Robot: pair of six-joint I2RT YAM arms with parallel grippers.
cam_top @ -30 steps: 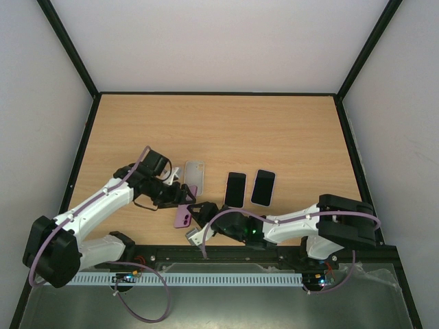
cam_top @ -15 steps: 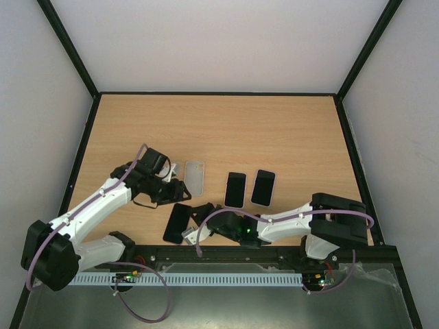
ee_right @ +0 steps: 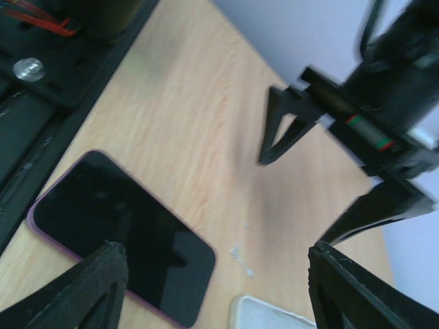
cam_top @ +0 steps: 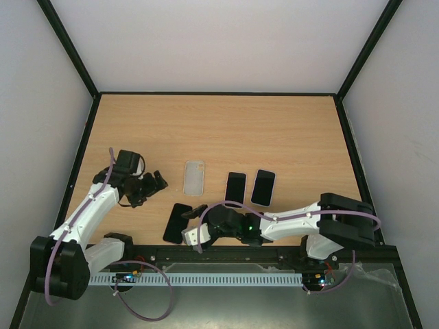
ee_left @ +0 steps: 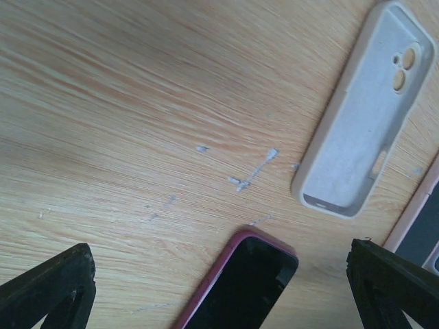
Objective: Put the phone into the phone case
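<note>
The purple phone point(cam_top: 177, 223) lies screen-up on the worktop point(cam_top: 274, 130), just ahead of the right gripper point(ee_right: 216, 253). That gripper and the left gripper point(cam_top: 152, 185) both gape empty, apparently letting go. The pale case point(cam_top: 195, 177) lies beyond.

Glossy black-faced phone point(cam_top: 178, 223), matt pale phone case point(ee_left: 363, 116), smooth wood-grain table point(ee_left: 103, 103).

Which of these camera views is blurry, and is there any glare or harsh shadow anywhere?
Right wrist view: soft throughout, with the left tool and the phone smeared; it looks like motion blur. Left wrist view: crisp, with the table grain and the empty case sharp. Top view: evenly lit, no glare, shadows faint.
</note>
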